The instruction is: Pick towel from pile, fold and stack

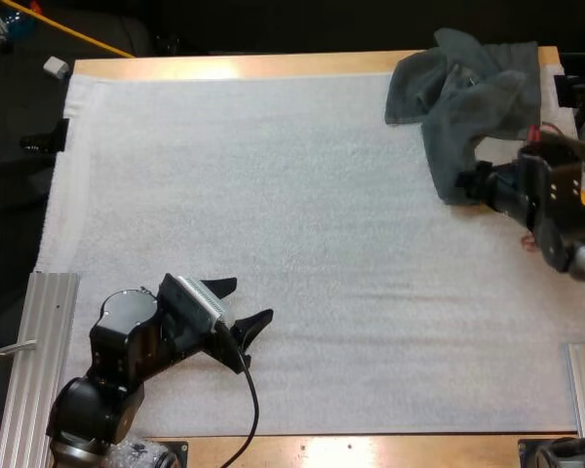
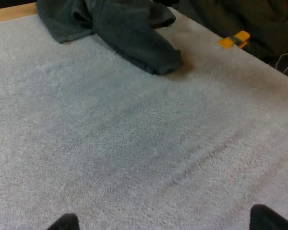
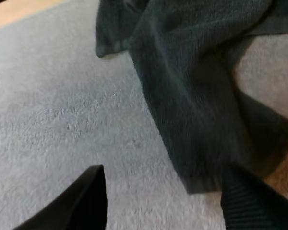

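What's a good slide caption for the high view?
Right gripper open at the near end of the crumpled towel; left gripper open over the white mat.

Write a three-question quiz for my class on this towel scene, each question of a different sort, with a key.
1. True or false: the left gripper stands open over bare mat.
2. Multiple choice: the crumpled towel lies at the mat's A) near left corner, B) far right corner, C) centre.
3. Fill the gap: the right gripper is at the towel's near end with its fingers standing ____.

Key: 1 true; 2 B; 3 apart.
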Action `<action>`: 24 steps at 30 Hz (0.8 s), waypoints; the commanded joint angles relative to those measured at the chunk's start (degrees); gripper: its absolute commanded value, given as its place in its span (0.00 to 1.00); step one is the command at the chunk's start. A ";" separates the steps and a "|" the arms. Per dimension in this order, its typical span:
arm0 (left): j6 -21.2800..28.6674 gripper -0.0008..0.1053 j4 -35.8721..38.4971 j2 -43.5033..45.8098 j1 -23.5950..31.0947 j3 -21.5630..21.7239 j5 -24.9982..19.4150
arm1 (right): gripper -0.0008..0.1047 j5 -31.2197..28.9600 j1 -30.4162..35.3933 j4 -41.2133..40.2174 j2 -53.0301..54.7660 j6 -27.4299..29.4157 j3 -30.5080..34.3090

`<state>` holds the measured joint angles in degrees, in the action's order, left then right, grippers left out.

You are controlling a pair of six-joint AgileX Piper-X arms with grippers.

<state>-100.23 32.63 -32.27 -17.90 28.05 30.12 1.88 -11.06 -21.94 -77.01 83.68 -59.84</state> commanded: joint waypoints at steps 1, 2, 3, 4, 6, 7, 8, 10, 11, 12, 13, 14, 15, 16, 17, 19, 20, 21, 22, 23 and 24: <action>-0.76 0.65 -0.84 0.25 0.16 0.22 0.13 | 0.50 -0.53 0.02 1.06 -5.88 -0.69 -3.96; -0.83 0.65 -0.91 0.33 0.28 0.29 0.15 | 0.50 -0.89 -0.04 1.27 -9.24 -0.95 -5.95; -0.96 0.65 -0.98 0.16 0.18 0.31 0.29 | 0.50 -1.35 -0.02 1.60 -12.30 -1.29 -7.50; -0.89 0.65 -0.91 0.09 0.20 0.31 0.48 | 0.50 -1.87 0.05 1.85 -15.37 -1.59 -8.99; -1.00 0.65 -1.09 0.09 0.15 0.31 0.60 | 0.50 -2.53 0.22 2.47 -19.22 -1.83 -10.41; -0.88 0.65 -0.70 0.11 -0.05 0.33 0.65 | 0.49 -2.34 0.11 2.41 -19.44 -1.82 -10.75; -0.84 0.65 -0.49 0.09 -0.19 0.36 0.58 | 0.49 -2.18 0.05 2.15 -19.00 -1.71 -10.83; -0.99 0.65 -0.46 -0.03 -0.25 0.39 0.49 | 0.49 -2.49 0.01 1.82 -21.10 -1.69 -12.19; -0.98 0.65 -0.43 -0.12 -0.32 0.45 0.46 | 0.49 -2.63 0.00 1.72 -22.13 -1.70 -12.64; -0.95 0.65 -0.50 -0.07 -0.33 0.44 0.59 | 0.50 -2.76 0.06 1.56 -23.34 -1.72 -13.11; -0.95 0.65 -0.43 -0.15 -0.32 0.43 0.65 | 0.50 -2.91 0.06 1.45 -24.41 -1.82 -13.53; -1.00 0.65 -0.42 -0.17 -0.32 0.47 0.67 | 0.49 -3.09 0.05 1.45 -25.46 -1.83 -13.92; -1.02 0.65 -0.42 -0.18 -0.27 0.43 0.70 | 0.49 -3.15 0.11 1.43 -26.24 -1.90 -14.14; -1.05 0.65 -0.37 -0.20 -0.32 0.42 0.73 | 0.49 -3.27 0.01 1.68 -27.18 -1.87 -14.17; -1.06 0.65 -0.39 -0.22 -0.33 0.44 0.79 | 0.49 -3.39 0.05 1.70 -28.06 -2.04 -14.37; -1.05 0.65 -0.36 -0.25 -0.35 0.42 0.97 | 0.50 -3.48 0.07 1.79 -29.54 -2.08 -14.33; -1.06 0.65 -0.36 -0.20 -0.30 0.43 1.01 | 0.49 -3.53 0.08 1.96 -30.07 -2.19 -14.18; -1.02 0.65 -0.30 -0.28 -0.32 0.43 1.18 | 0.50 -3.51 0.06 2.08 -30.65 -2.31 -14.03; -0.96 0.65 -0.19 -0.31 -0.28 0.43 1.29 | 0.49 -3.60 0.07 2.19 -31.06 -2.39 -13.91; -0.99 0.65 -0.19 -0.31 -0.22 0.44 1.42 | 0.48 -3.60 0.12 2.16 -31.41 -2.48 -13.81; -1.07 0.65 -0.13 -0.33 -0.24 0.49 1.59 | 0.44 -3.54 0.09 2.15 -31.68 -2.57 -13.77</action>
<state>-100.65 32.75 -32.42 -17.95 28.05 30.53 -1.59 -11.06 -19.54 -107.83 81.31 -73.64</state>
